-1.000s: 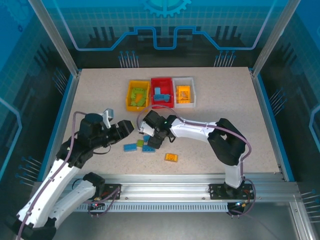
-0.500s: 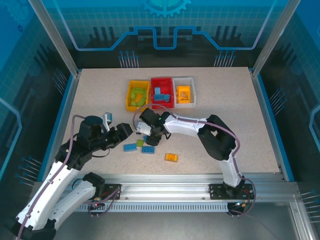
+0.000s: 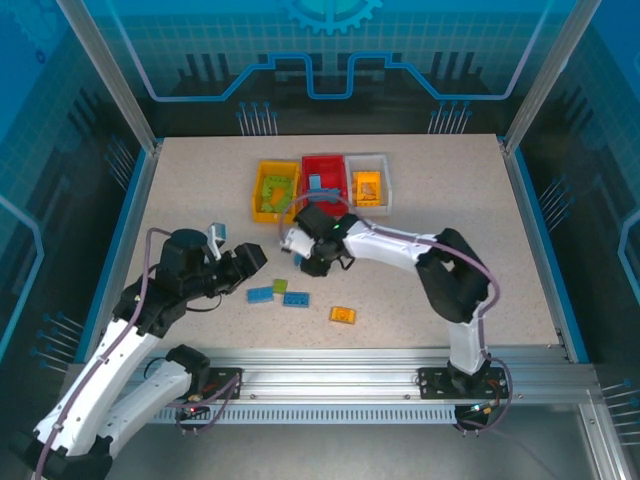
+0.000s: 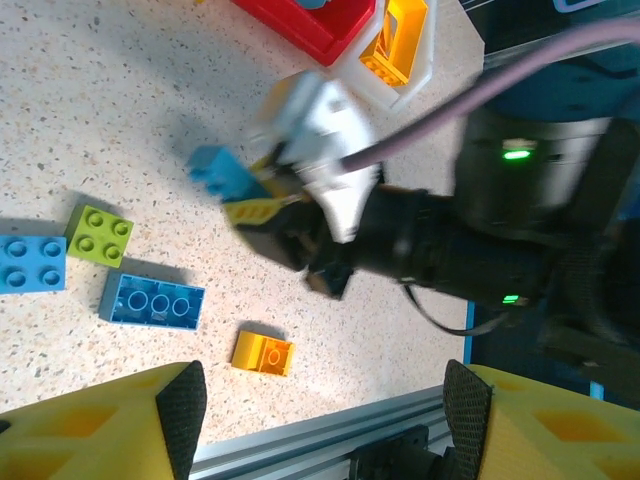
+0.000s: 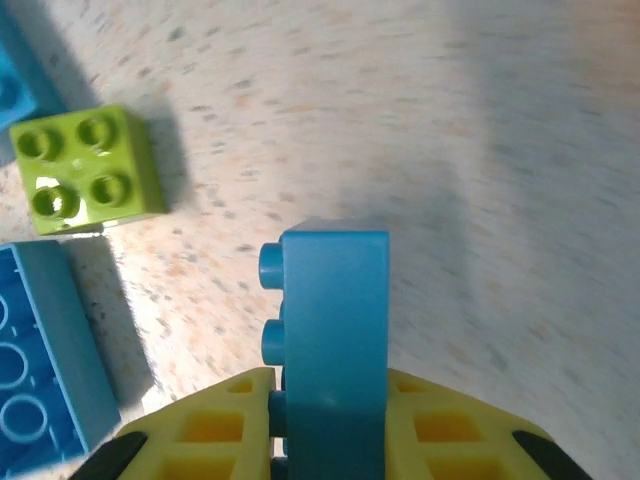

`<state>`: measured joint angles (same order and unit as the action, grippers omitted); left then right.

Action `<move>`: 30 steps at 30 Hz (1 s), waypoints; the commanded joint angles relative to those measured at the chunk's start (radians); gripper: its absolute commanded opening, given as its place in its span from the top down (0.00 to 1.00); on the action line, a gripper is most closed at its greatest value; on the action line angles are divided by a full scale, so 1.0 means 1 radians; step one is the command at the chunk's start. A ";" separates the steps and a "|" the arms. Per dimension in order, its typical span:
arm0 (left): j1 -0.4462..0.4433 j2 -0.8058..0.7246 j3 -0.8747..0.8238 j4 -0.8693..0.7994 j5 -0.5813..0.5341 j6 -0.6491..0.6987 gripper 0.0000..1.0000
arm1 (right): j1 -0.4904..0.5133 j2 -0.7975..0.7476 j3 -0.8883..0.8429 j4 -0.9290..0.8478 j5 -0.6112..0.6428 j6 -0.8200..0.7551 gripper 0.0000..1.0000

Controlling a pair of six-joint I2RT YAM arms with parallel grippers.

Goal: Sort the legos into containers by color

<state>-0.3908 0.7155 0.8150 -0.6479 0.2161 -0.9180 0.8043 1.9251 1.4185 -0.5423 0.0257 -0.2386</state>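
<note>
Right gripper (image 5: 330,425) is clamped on a blue brick (image 5: 335,320), held over the tabletop (image 3: 450,200). Just beside it I see a green brick (image 5: 90,170), a long blue brick (image 5: 45,350) and, further off, an orange brick (image 3: 343,314). My left gripper (image 3: 255,262) hangs open close by. Beyond stand the yellow bin (image 3: 257,195), red bin (image 3: 325,160) and white bin (image 3: 386,185).

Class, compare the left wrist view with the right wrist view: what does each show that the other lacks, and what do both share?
Left wrist view adds: the red bin, the white bin holding orange bricks, a loose orange brick and the right arm. Right wrist view adds: a close-up of the studs on the gripped blue brick. Both: that blue brick in the right arm's jaws, the green brick and the upturned blue brick.
</note>
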 commanded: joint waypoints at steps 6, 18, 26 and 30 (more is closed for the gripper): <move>-0.040 0.158 0.032 0.215 0.022 0.010 0.32 | -0.174 -0.041 0.165 -0.019 0.063 0.344 0.80; -0.089 0.398 0.180 0.340 -0.021 0.078 0.32 | -0.244 0.542 1.070 -0.546 0.264 0.671 0.80; -0.117 0.356 0.123 0.298 -0.032 0.089 0.32 | -0.257 0.626 1.176 -0.512 0.225 0.666 0.64; -0.123 0.320 0.075 0.288 -0.037 0.081 0.32 | -0.239 0.581 1.157 -0.477 0.227 0.623 0.53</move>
<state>-0.5026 1.0721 0.9234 -0.3401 0.1963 -0.8570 0.5495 2.5523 2.5439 -1.0225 0.2543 0.4042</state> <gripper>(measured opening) 0.681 0.444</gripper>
